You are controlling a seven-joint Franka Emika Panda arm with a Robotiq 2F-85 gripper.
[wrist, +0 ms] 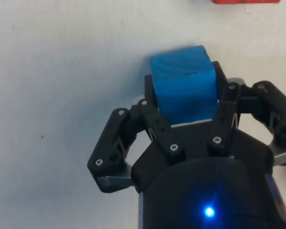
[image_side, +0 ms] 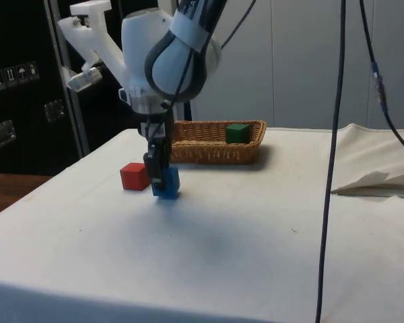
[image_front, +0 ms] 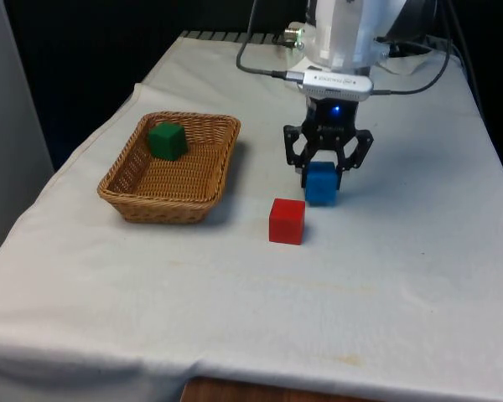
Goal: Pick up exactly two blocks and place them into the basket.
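White-clothed table [image_front: 402, 276] — basket [image_front: 130, 201], red block [image_front: 286, 221], blue block [image_front: 321, 184]

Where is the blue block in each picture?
Front view: the blue block sits between the gripper fingers, just behind the red block.
Side view: the blue block is under the gripper, right of the red block.
Wrist view: the blue block sits between the fingers.
Shared landmark: the red block.

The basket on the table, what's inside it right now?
Inside the wicker basket sits one green block, near its far end. The near wall hides a strip of its floor. The blue block, between the gripper's fingers, and the red block are outside.
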